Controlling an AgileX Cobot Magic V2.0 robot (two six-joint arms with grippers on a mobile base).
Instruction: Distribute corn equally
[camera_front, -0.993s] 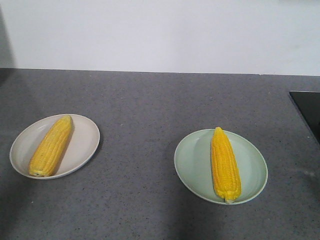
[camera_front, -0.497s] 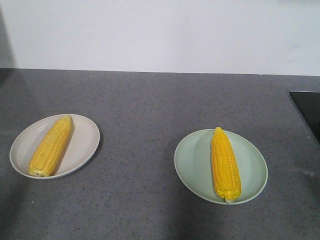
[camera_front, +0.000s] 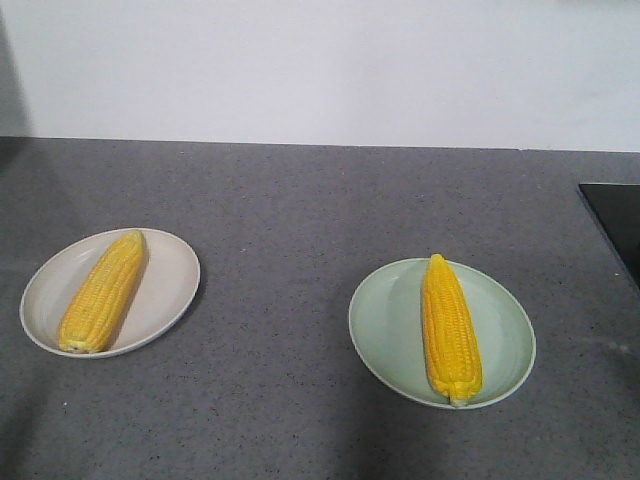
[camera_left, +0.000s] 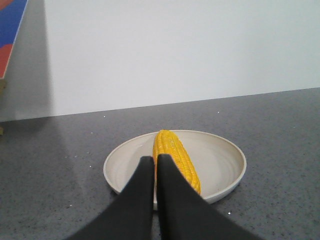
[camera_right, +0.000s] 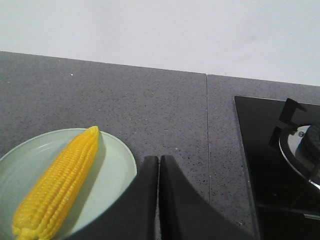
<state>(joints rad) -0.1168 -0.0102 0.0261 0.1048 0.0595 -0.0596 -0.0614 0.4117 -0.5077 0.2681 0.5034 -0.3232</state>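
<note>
One yellow corn cob (camera_front: 101, 291) lies in the beige plate (camera_front: 170, 285) at the left of the grey counter. A second corn cob (camera_front: 450, 329) lies in the pale green plate (camera_front: 390, 330) at the right. Neither gripper shows in the front view. In the left wrist view my left gripper (camera_left: 155, 159) is shut and empty, just in front of the beige plate (camera_left: 225, 165), its tips near the cob (camera_left: 177, 157). In the right wrist view my right gripper (camera_right: 158, 159) is shut and empty, beside the right rim of the green plate (camera_right: 122, 167) holding its cob (camera_right: 60, 182).
A black cooktop (camera_front: 615, 220) sits at the right edge of the counter, with a burner (camera_right: 300, 147) visible in the right wrist view. A white wall runs behind the counter. A counter seam (camera_right: 207, 135) runs just right of the right gripper.
</note>
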